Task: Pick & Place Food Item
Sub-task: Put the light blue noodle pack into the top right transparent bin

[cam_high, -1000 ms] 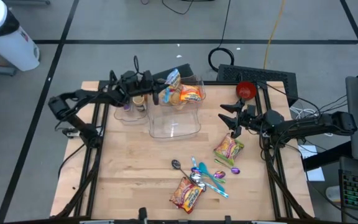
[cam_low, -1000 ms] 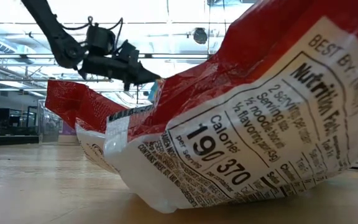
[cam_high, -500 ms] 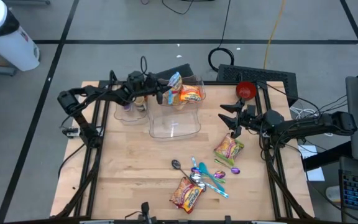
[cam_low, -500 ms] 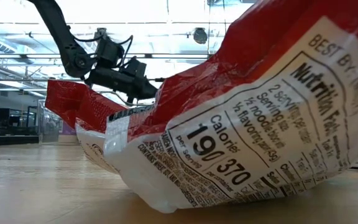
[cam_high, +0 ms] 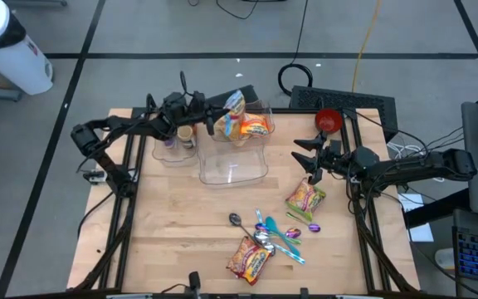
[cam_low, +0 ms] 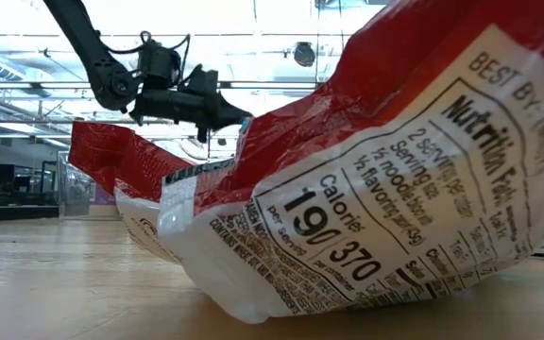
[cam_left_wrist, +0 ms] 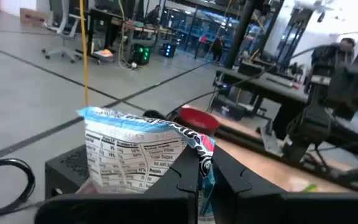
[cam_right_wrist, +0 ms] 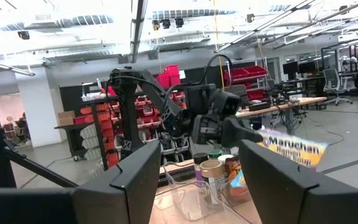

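My left gripper is shut on a blue, white and orange noodle packet, held in the air over the far left corner of a clear plastic container. A second packet lies inside the container at its far side. Two more packets lie on the table, one at the right and one near the front, the latter filling the low view. My right gripper waits open at the table's right side, its fingers apart in its own view. My left gripper pinches the packet's crimped end between its two fingers. The fingers lie about level and come from the table's left. The packet stands out past the fingertips, its nutrition panel facing the wrist camera, lifted clear of the container and the table.
Small jars stand to the left of the container under the left arm. Several coloured spoons lie near the front packet. A red bowl sits at the far right. Bare wood shows at the near left of the table.
My left gripper has dipped a little and come back up, rolling its wrist. The packet has tilted with it and stays lifted over the container's far left corner.
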